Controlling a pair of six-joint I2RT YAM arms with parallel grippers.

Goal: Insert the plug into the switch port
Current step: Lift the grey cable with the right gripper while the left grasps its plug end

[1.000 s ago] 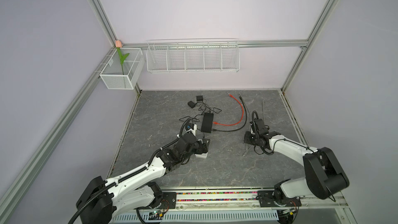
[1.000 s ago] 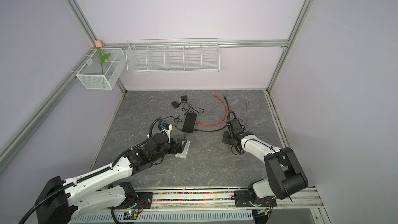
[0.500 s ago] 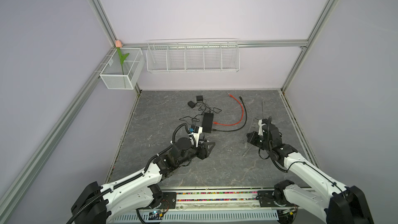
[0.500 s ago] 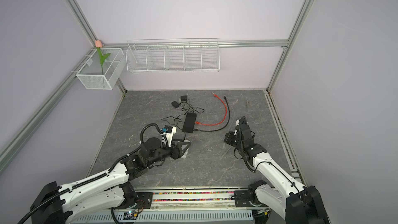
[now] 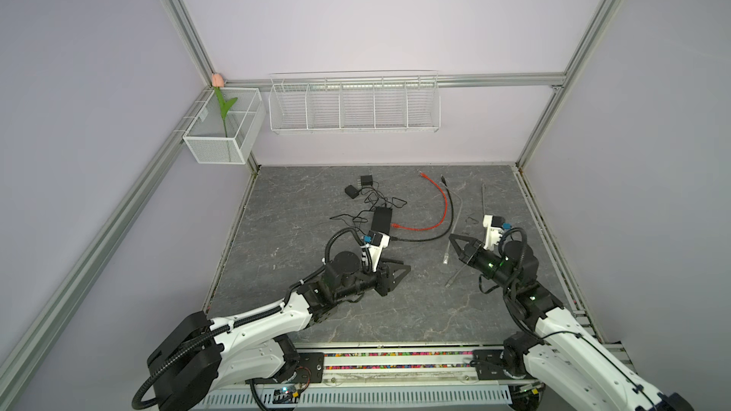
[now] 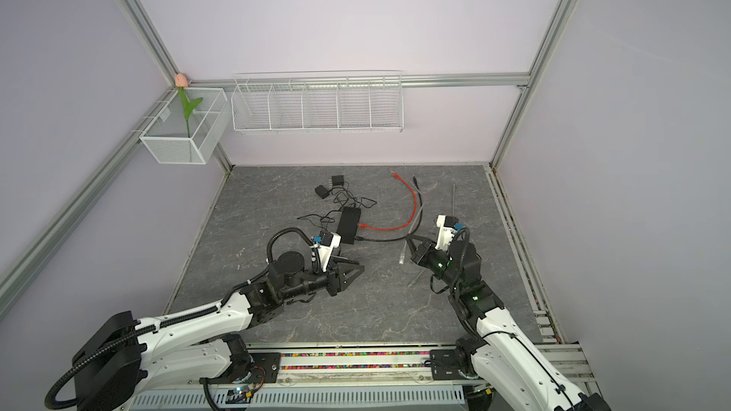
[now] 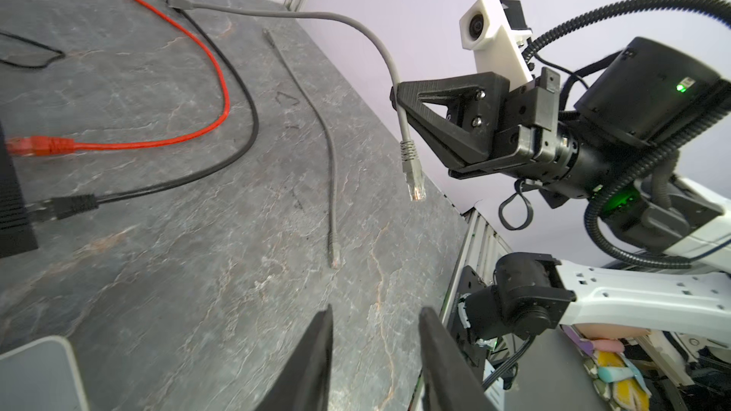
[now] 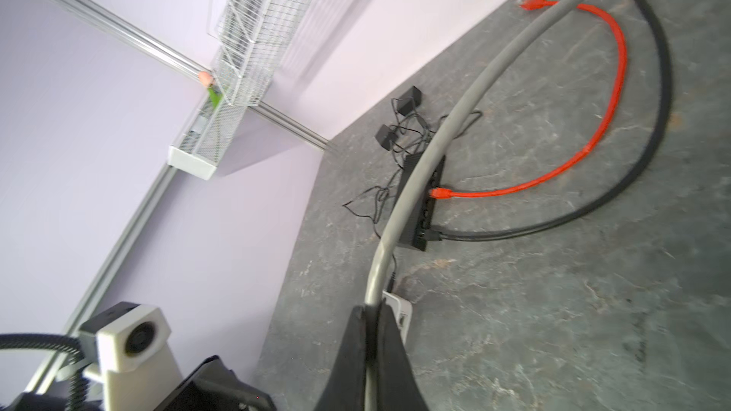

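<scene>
Clear-tipped grey plug [image 7: 414, 183] dangles at four o'clock from flat black switch [image 5: 381, 220]; right gripper [image 7: 396, 100] clamps its grey cable [image 7: 356, 29]; left gripper [image 7: 375, 312] gapes empty.

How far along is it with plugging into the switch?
Done: red cable and black cable already sit in the switch. In hand: right gripper, jaws shut on the grey cable, plug dangling in air. Remaining: seating that plug in the switch. Left gripper open, empty.
</scene>
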